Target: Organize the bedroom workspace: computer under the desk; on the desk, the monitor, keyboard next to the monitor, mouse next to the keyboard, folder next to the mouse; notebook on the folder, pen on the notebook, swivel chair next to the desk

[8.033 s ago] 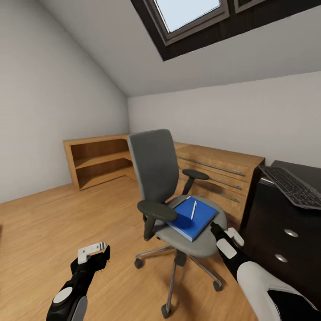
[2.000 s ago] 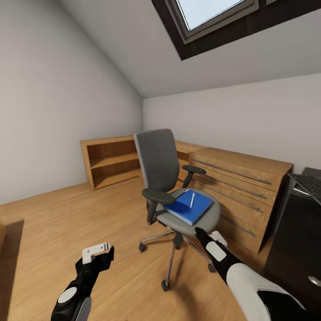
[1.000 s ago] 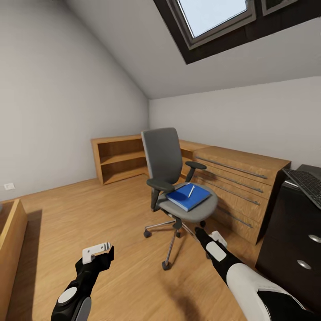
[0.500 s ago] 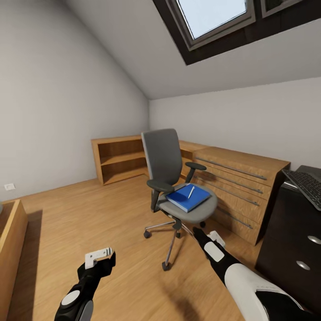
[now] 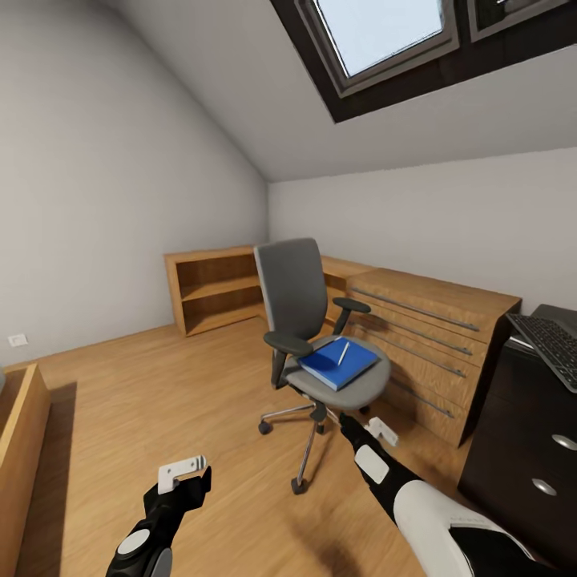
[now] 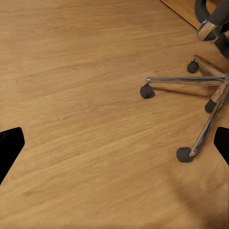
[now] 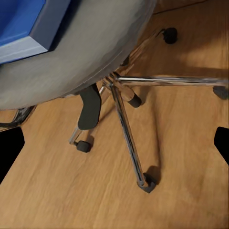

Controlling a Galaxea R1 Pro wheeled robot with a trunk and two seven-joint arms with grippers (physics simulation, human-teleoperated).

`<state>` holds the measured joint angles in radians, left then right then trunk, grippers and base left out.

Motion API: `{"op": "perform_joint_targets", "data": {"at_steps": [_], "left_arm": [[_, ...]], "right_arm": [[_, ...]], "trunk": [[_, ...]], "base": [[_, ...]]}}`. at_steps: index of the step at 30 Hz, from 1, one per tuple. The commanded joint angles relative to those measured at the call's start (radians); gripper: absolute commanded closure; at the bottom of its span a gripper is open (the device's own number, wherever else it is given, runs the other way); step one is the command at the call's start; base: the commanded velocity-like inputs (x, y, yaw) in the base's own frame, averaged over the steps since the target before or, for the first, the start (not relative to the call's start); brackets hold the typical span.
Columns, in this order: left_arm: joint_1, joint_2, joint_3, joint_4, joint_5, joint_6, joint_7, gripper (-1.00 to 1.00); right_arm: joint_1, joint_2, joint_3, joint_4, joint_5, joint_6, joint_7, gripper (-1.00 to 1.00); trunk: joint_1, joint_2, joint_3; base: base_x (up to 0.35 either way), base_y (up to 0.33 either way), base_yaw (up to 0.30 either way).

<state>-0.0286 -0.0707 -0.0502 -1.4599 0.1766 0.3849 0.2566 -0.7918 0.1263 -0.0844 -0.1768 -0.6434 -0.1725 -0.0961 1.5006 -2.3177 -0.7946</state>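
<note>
Blue folder (image 5: 339, 362) is lying flat on the seat of the swivel chair (image 5: 298, 298), w/ the white pen (image 5: 343, 353) resting on top of it. Chair is being viewed mid-room, just left of the light-wood drawer chest (image 5: 425, 336); the black surface (image 5: 525, 401) w/ its knobbed drawers is standing at the far right, and the keyboard (image 5: 553, 340) is overhanging its near-left edge.

Left end effector (image 5: 183, 474) is being held low over the wood floor (image 5: 144, 401), near-left of the chair base, nothing in it; wrist view is showing its fingertips (image 6: 9, 145) wide apart. Right end effector (image 5: 377, 430) is being pointed at the chair's underside; in its wrist view the tips are also sitting at opposite edges, so apart & empty, w/ the seat and folder corner (image 7: 24, 24) just ahead.

Step judged: folder pick-up not yet begun; chair is well apart from the surface.

Risks: chair is on casters, so a push from the right arm could be rolling or spinning it away during the reach. Pen is loose on the folder; tilting the folder on lift could be sending it off onto the floor. Keyboard's overhang could be getting knocked by an arm swinging right.
</note>
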Motion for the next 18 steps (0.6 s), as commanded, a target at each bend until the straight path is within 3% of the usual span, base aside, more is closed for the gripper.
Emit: {"op": "perform_joint_targets", "data": {"at_steps": [1, 5, 10, 18], "left_arm": [[-0.001, 0.000, -0.002, -0.001, 0.011, 0.003, 0.009, -1.00], [-0.001, -0.001, -0.002, 0.000, 0.011, 0.003, 0.011, -1.00], [-0.001, -0.002, -0.002, 0.002, 0.011, 0.004, 0.013, -1.00], [-0.001, -0.004, -0.028, 0.024, 0.011, 0.003, 0.015, -1.00]], "right_arm": [[0.001, 0.003, -0.008, 0.013, 0.020, -0.024, -0.001, -1.00], [0.008, 0.011, -0.007, 0.092, 0.090, -0.134, -0.001, -1.00], [0.011, 0.015, -0.007, 0.163, 0.130, -0.236, -0.001, -1.00], [0.073, 0.014, -0.008, 0.193, 0.193, -0.302, -0.001, -1.00]], "trunk": [[-0.004, 0.007, 0.002], [-0.019, 0.035, 0.015], [-0.039, 0.070, 0.030], [-0.069, 0.126, 0.055]], "base": [[0.000, 0.000, 0.000], [0.000, 0.000, 0.000], [0.000, 0.000, 0.000], [0.000, 0.000, 0.000]]}}
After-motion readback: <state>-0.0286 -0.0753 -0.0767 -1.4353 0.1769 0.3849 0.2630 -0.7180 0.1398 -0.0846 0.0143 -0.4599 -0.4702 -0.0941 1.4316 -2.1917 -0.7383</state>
